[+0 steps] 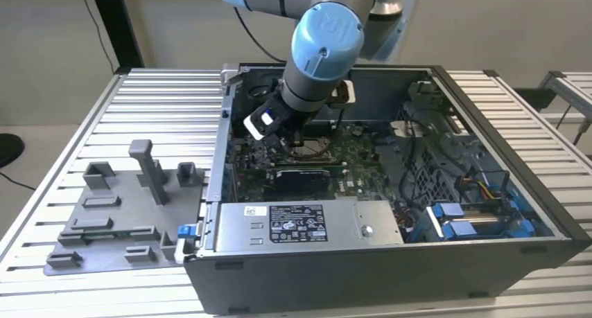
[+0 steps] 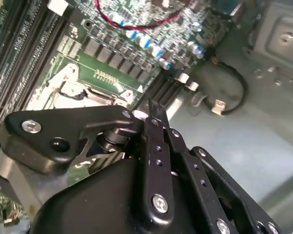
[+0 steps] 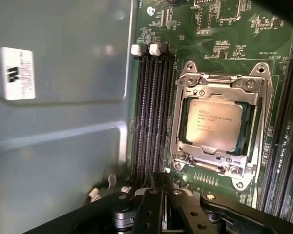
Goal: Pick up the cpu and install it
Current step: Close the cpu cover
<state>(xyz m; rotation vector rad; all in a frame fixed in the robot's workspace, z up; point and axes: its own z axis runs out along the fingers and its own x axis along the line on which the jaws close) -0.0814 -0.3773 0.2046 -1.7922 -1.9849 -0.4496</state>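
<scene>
The cpu (image 3: 214, 124), a flat square chip with a pale silver-grey top, lies seated inside the square metal socket frame (image 3: 181, 122) on the green motherboard. In the first wrist view my gripper (image 3: 158, 184) hovers just off one edge of that frame, next to the memory slots, its black fingers (image 3: 151, 197) drawn together with nothing between them. The second wrist view shows the gripper (image 2: 154, 111) from the side, over the board beside the socket frame (image 2: 73, 90). In the exterior view the gripper (image 1: 294, 141) reaches down into the open computer case (image 1: 500, 255).
Black memory slots (image 3: 151, 112) run beside the socket, with the grey case wall (image 3: 63, 122) close behind. A silver box with a white label (image 1: 296, 224) sits at the case front, and cables (image 1: 462, 217) at the exterior view's right. A grey fixture (image 1: 120, 214) stands on the slatted table.
</scene>
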